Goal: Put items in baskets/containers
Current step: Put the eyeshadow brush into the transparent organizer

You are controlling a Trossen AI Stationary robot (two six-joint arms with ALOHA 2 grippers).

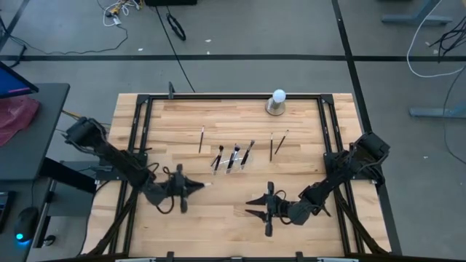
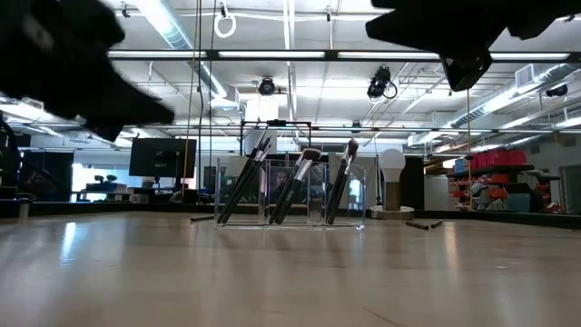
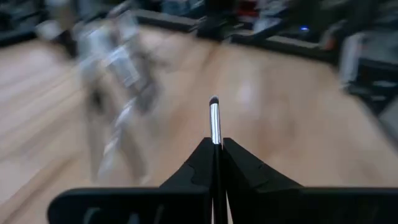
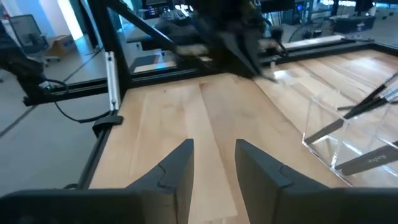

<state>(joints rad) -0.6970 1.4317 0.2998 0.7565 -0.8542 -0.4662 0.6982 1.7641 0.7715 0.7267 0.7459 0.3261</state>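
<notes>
A clear holder [image 1: 231, 161] stands mid-table with several dark brushes leaning in its compartments [image 2: 290, 186]; it also shows in the right wrist view [image 4: 348, 134]. Three loose brushes lie flat on the wood: one [image 1: 202, 138] left of the holder and two [image 1: 271, 145] [image 1: 281, 140] to its right. My left gripper [image 1: 195, 186] hovers near-left of the holder, shut on one brush [image 3: 214, 121]. My right gripper [image 1: 258, 206] hangs open above the table, near-right of the holder, with nothing between its fingers [image 4: 214, 168]. My left gripper pinches a brush between its two fingers, which lie along the brush. The silvery ferrule [image 3: 215, 127] and dark tip [image 3: 214, 100] stick out ahead of the fingertips. The fingers are about level and point toward the table's right. The brush is clear of the table.
A white ball on a grey base [image 1: 277, 102] stands at the far edge, right of centre. A black frame [image 1: 145, 109] borders the table's left, far and right sides. Bare wood lies between the two grippers and the near edge.
</notes>
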